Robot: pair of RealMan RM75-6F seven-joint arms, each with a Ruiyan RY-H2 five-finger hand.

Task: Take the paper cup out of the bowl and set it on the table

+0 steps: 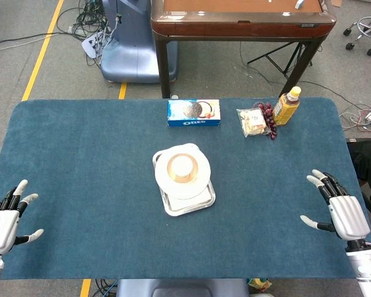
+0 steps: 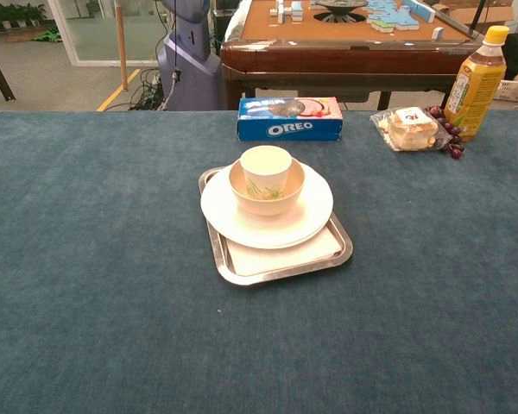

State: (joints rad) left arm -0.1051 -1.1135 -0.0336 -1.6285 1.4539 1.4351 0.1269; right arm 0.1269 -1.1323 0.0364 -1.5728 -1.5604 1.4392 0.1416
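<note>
I see the wide tabletop covered with dark blue-green carpet-like cloth. Near its middle lies a rectangular silver metal tray, turned a little askew. On the tray rests a round white plate, on the plate stands a cream-coloured bowl, and inside this bowl the white paper cup with a green plant pattern stands upright, its rim above the rim of the bowl.

At the far edge of the tabletop lies a blue Oreo biscuit box. To the right of it there is a clear plastic packet with pastry inside, then a small bunch of dark red grapes touching the packet, and a yellow tea bottle with a yellow cap standing upright just beside the grapes.

My left hand hovers above the near left corner, holding nothing, with the fingers spread apart. My right hand hovers above the near right edge, also with spread fingers and nothing in it. Both hands are well apart from the tray; the chest view does not show them.
</note>
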